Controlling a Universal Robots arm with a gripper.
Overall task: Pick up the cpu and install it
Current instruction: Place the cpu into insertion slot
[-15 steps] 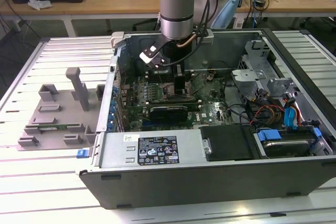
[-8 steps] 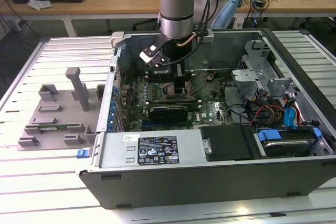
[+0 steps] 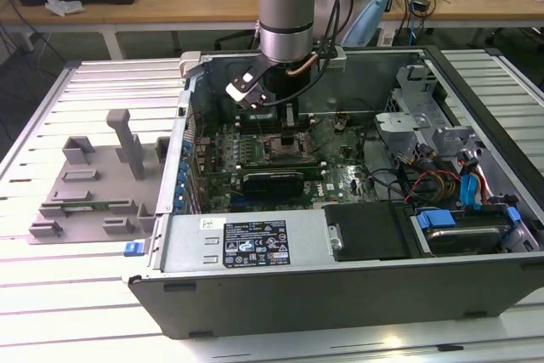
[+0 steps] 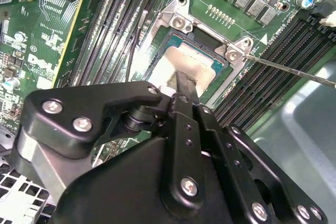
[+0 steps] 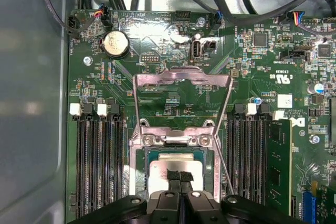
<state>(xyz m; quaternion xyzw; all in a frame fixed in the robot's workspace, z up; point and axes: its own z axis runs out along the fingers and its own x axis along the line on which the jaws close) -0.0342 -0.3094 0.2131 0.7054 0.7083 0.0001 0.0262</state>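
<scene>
The cpu lies flat inside the open motherboard socket, its silver top showing in both wrist views. My gripper hangs straight over it, with its two black fingers pressed together and their tips at the chip's top face; nothing sits between them. Whether the tips touch the chip I cannot tell. In the exterior view my gripper reaches down into the open computer case onto the motherboard. The socket's metal load plate stands flipped back.
A thin socket lever juts out beside the socket. Memory slots flank it on both sides. The case walls, a drive cage and cables hem in the arm. A grey tray with blocks lies at the exterior view's left.
</scene>
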